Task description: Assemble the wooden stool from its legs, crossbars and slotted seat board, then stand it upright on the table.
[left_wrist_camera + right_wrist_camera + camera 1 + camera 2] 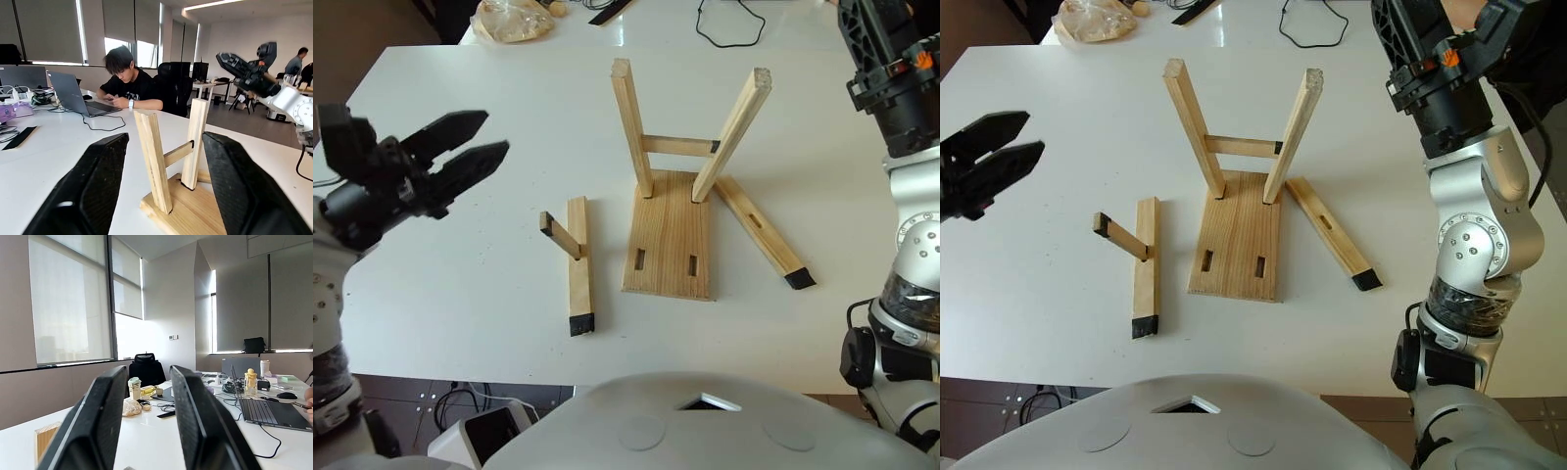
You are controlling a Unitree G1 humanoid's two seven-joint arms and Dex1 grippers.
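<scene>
The slotted seat board (668, 245) lies flat on the white table (440, 264). Two legs (632, 127) (734, 132) stand in its far slots, joined by a crossbar (677, 145); its two near slots are bare. A loose leg (764, 232) with a black tip lies just right of the board. Another leg (578, 269), with a crossbar (560, 233) stuck in it, lies left of the board. My left gripper (494, 133) hovers open at the left, pointing toward the standing legs (151, 156). My right gripper (146, 372) is raised high at the far right, open and holding nothing.
A crumpled plastic bag (514, 20) and a black cable (729, 29) lie at the table's far edge. A laptop (73, 93) sits on the table beyond them. Bare tabletop stretches between my left gripper and the loose leg on the left.
</scene>
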